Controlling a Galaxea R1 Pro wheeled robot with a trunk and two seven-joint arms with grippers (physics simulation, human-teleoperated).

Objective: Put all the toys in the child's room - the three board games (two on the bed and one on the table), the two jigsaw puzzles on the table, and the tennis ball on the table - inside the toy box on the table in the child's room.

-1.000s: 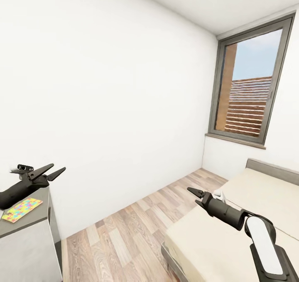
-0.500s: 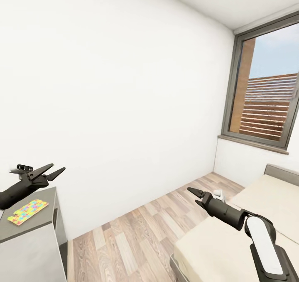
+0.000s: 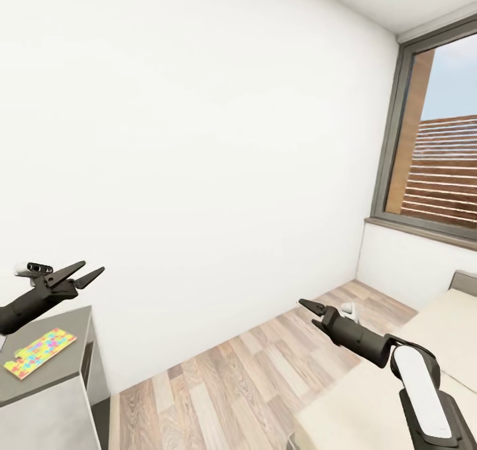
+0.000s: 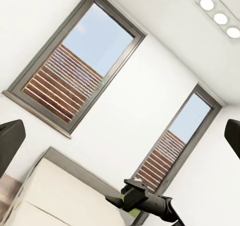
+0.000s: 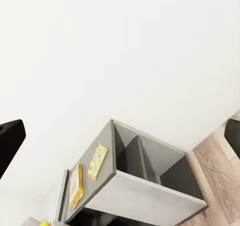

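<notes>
Well, both grippers gape empty (fingers spread): jigsaw puzzle (image 3: 38, 352) just below left gripper (image 3: 86, 273), bed (image 3: 430, 331) under right gripper (image 3: 307, 304).

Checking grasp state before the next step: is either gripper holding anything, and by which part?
Nothing is held. The left gripper and the right gripper are both open in mid-air with nothing between the fingers. The puzzle lies untouched on the cabinet.

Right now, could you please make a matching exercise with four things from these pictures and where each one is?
Things:
1. jigsaw puzzle
2. window
3. right claw
4. bed

Places:
a. over the wood floor
b. on the grey cabinet top
c. lower right corner of the room
d. in the right wall

Pairs: 1-b, 2-d, 3-a, 4-c
</notes>
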